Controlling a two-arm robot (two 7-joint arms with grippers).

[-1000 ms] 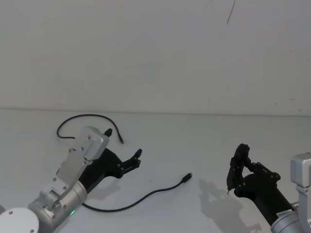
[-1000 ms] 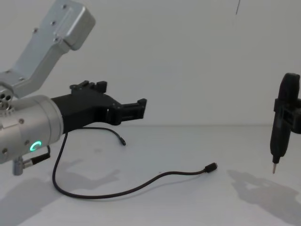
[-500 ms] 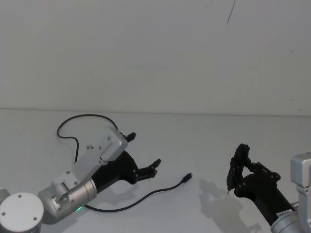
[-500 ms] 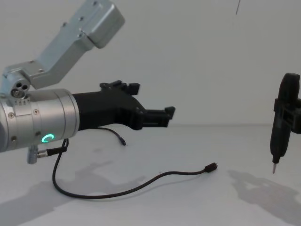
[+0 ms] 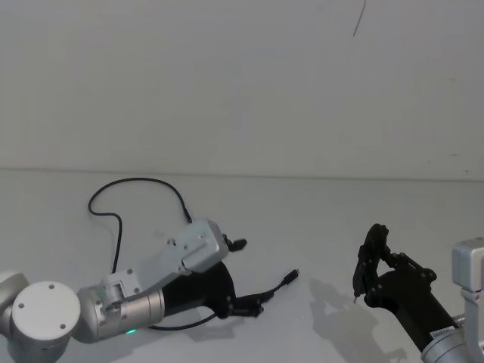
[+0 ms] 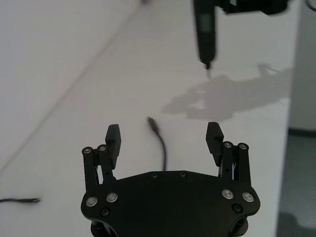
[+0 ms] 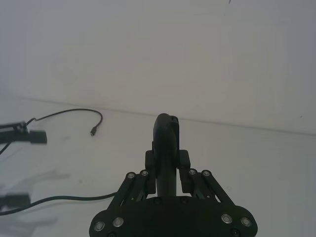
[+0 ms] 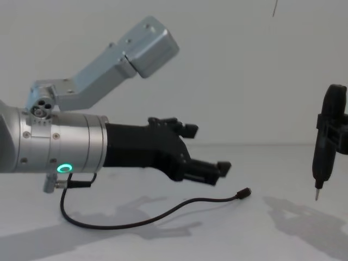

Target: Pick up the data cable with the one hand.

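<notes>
Hovering over data cable (image 8: 163, 215): left gripper (image 6: 163, 131) spread wide; right gripper (image 7: 167, 165) clamped on pen tool (image 8: 324, 147)

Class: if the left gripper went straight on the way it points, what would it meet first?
Probably the cable, near its plug: it lies on the table centred just ahead of the open left gripper. Depth is unclear; it might touch the table first. The right gripper, parked aside, holds a pen tool.

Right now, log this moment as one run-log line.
stage: pre-grasp | left gripper: open, over data cable, not touching | right gripper: parked, shut on pen tool
</notes>
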